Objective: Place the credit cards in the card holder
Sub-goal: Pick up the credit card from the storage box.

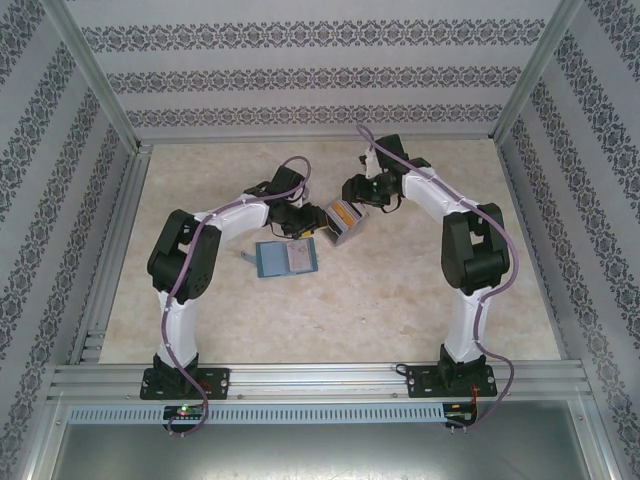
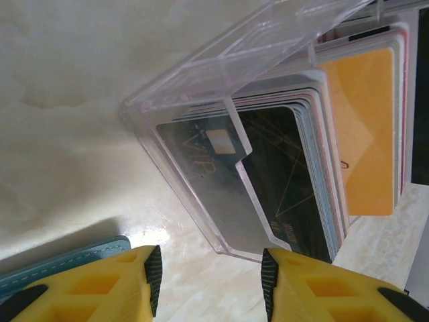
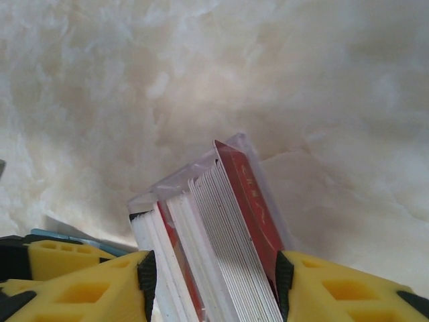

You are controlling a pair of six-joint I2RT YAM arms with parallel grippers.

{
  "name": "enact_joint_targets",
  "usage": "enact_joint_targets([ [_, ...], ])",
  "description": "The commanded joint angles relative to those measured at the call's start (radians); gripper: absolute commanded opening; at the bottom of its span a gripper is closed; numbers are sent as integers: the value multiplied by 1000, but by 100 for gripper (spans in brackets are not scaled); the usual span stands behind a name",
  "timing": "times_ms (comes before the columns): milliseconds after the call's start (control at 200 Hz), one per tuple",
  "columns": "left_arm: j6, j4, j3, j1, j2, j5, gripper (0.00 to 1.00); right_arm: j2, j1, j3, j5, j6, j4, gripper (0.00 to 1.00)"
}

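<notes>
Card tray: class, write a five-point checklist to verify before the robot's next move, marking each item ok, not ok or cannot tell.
1. Card holder lies flat on the table: ok.
2. Cards in the card holder: not ok; they stand in the clear tray.
3. Left gripper open and empty: ok.
4. Right gripper straddles the cards in the tray: ok.
5. Right gripper pinching a single card: cannot tell.

Overhead rear view; wrist close-ups sharing credit cards point(image 2: 285, 168)
</notes>
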Motion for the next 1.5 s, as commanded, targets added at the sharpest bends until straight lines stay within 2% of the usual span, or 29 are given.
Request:
enact_joint_targets([
  [0,-18,42,18,-13,15,18,46,16,11,26,-21,-18,-28,53],
  [280,-19,41,36,-24,34,22,46,38,27,49,52,-64,-92,53],
  [899,-21,38,51,-27,44,24,45,12,40,72,43,-69,-110,53],
  [1494,-22,41,50,-29,45,25,45,-15,38,77,49,-71,-119,48],
])
